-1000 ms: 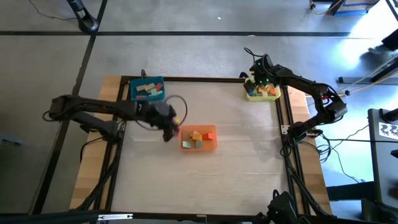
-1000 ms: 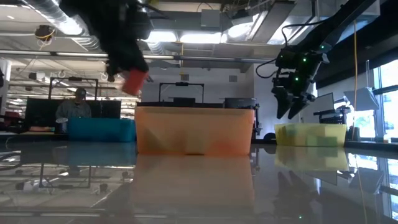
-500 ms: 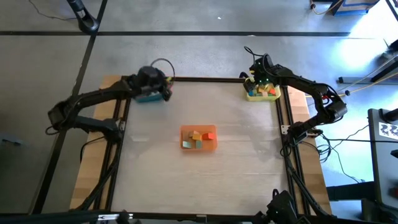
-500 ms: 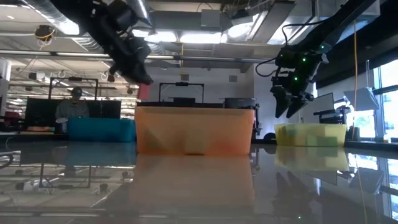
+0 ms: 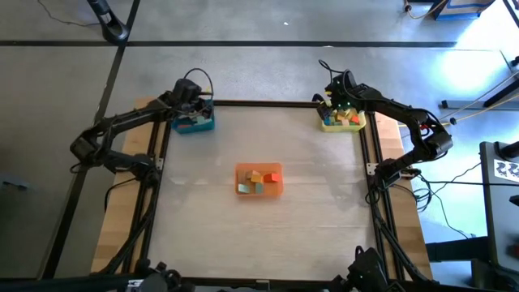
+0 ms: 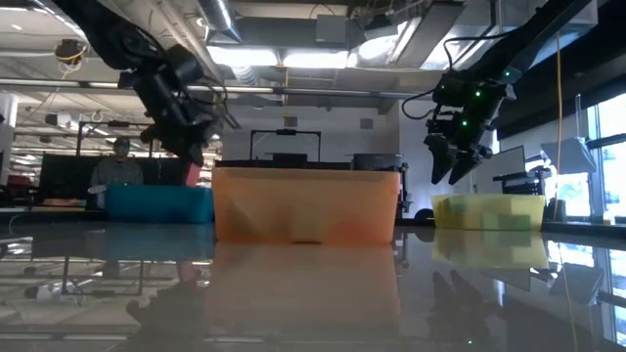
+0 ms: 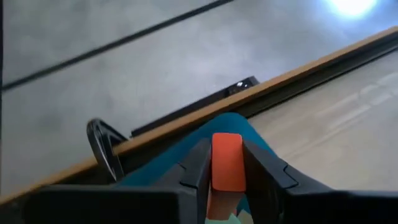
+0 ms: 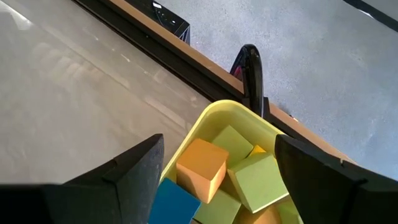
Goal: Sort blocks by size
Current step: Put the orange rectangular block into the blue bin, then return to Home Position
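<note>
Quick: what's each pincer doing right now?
Left pincer: closed on a red block, above the blue tray.
Right pincer: open, empty, over the yellow tray.

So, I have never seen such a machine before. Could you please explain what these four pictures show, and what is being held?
It is a robot with two dark arms at a table. One picture looks straight down, one looks level across the table, and two come from cameras on the wrists. Three trays stand on the table: a blue tray, an orange tray in the middle and a yellow tray, each with small coloured blocks inside. The left gripper is above the blue tray and holds a red block between its fingers. The right gripper hangs open over the yellow tray, holding nothing.
</note>
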Motion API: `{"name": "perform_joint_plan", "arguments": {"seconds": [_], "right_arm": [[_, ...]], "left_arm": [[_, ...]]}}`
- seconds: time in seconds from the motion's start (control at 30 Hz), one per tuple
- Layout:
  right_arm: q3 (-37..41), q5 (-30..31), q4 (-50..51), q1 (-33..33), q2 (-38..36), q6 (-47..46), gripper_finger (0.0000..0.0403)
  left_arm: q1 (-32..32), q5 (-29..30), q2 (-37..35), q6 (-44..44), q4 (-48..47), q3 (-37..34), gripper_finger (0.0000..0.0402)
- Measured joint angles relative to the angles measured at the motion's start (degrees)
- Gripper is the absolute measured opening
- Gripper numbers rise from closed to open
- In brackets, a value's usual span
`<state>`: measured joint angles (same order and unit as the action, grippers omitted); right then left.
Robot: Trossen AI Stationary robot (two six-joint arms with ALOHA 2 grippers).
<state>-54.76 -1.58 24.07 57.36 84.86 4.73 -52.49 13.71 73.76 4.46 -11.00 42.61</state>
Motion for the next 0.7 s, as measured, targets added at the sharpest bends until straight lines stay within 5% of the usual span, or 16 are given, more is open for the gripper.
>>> {"name": "perform_joint_plan", "arguments": {"seconds": [0.4,0.7], "right_arm": [[0.00,-0.96,0.02,0.00,0.00,0.05,0.0303],[0.04,-5.11,0.26,-0.02,-5.53,1.99,0.0303]], "left_arm": [[-0.55,-0.60,2.49,3.27,-1.53,0.82,0.0157],[6.67,-7.00,-6.17,-0.05,1.31,2.69,0.0172]]}}
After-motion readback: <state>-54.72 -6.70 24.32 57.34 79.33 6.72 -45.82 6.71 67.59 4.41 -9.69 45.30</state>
